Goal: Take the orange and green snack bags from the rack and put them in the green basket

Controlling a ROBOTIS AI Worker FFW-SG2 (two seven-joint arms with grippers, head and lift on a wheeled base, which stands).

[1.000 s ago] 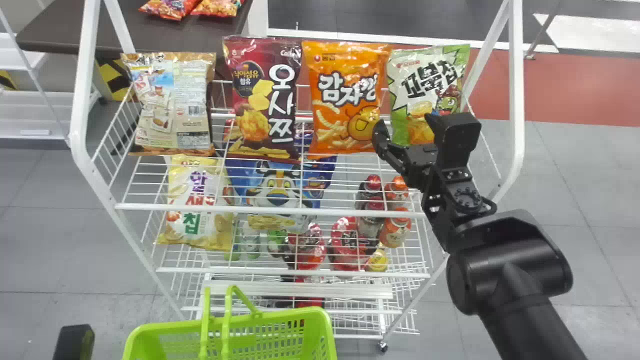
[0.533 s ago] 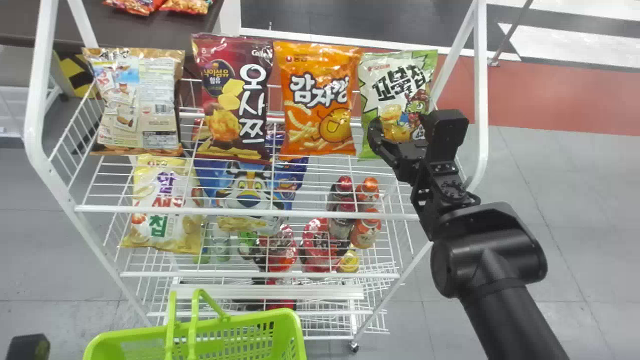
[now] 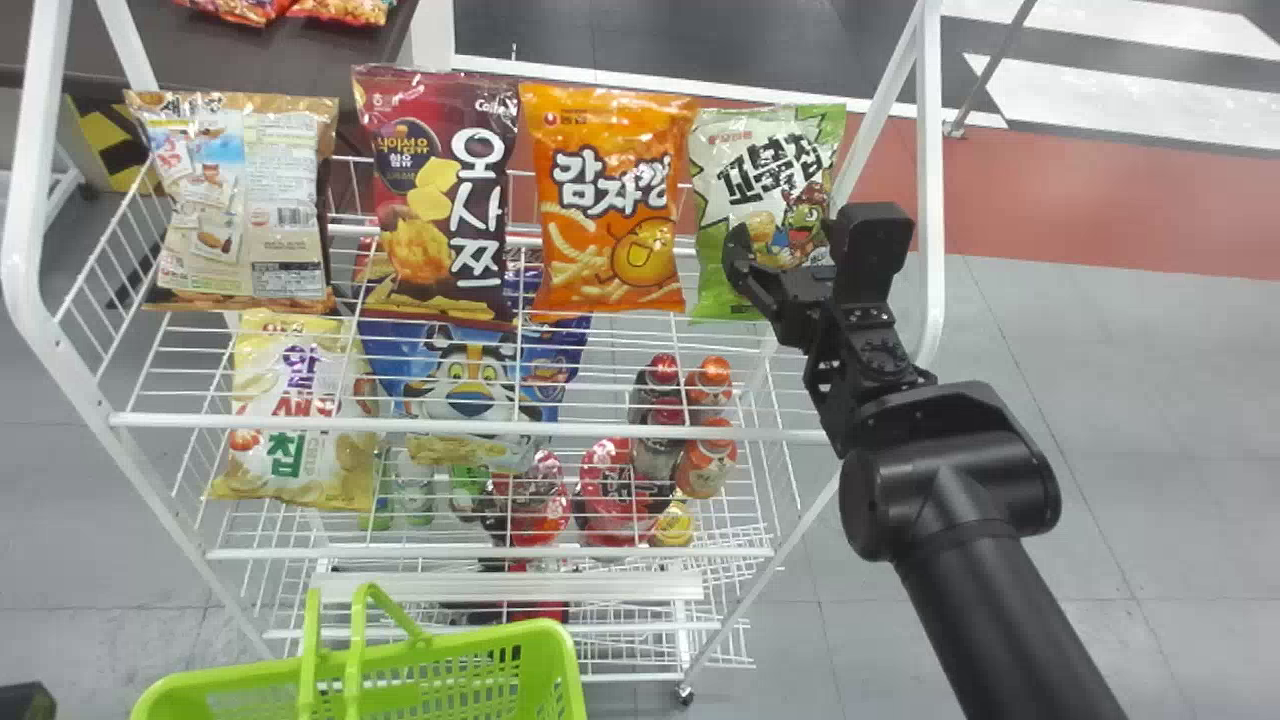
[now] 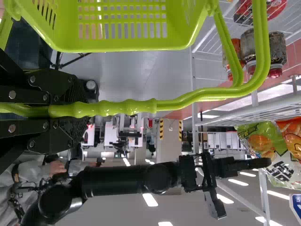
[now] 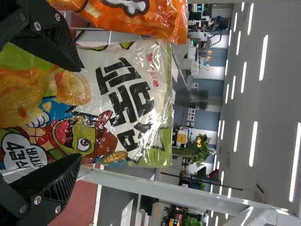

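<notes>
the low right part of the green snack bag hides behind the right gripper in the head view. in the right wrist view its bottom is cut off. the near side of the green basket is cut off too, and just a black bit of the left arm pokes in at the near left.

both bags to get, the orange snack bag and the green one, are in the top part of the rack. they are puffy, shiny and crinkly, with flat ends. the rack is thin white wire, and the basket is smooth plastic full of little holes.

the green bag stands up tall at the right end, its long way going up and down, its picture side facing the robot. the orange bag stands the same way, just left of it. a dark red bag is left of that.

the right gripper's fingers are spread wide, one on each side of the green bag's low part. i cannot tell if they touch it. the left gripper is pinching the basket's bumpy green handle.
</notes>
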